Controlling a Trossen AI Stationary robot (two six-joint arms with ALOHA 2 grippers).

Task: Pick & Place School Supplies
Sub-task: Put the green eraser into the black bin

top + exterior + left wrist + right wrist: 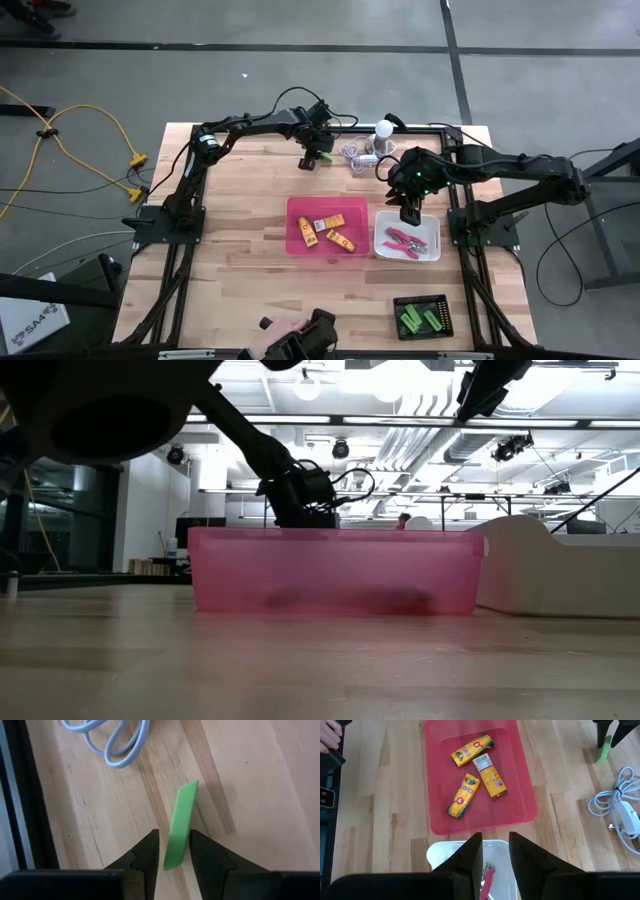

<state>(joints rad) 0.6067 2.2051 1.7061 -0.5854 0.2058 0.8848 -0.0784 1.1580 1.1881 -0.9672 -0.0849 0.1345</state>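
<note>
My left gripper (175, 854) is over the table's far part, beside the grey cord, closing around a bright-green stick (181, 820), which also shows in the right wrist view (603, 749). My right gripper (490, 851) is open above the far rim of the white tray (428, 232). The pink-handled tool lies on that tray's floor. Three yellow-orange blocks (472, 766) lie flat in the pink tray (300, 208). More green sticks (420, 319) lie in the black tray (400, 304). My left gripper has the green stick's near end (171, 861) between its two still-open fingers, coming from above and pointing down. The stick lies on the wood between the fingers.
A white bulb (384, 129) with a coiled grey cord (116, 745) lies at the far edge, close to the left gripper. A person's hand (283, 330) is at the near edge. Bare wood lies left of the pink tray and between the trays.
</note>
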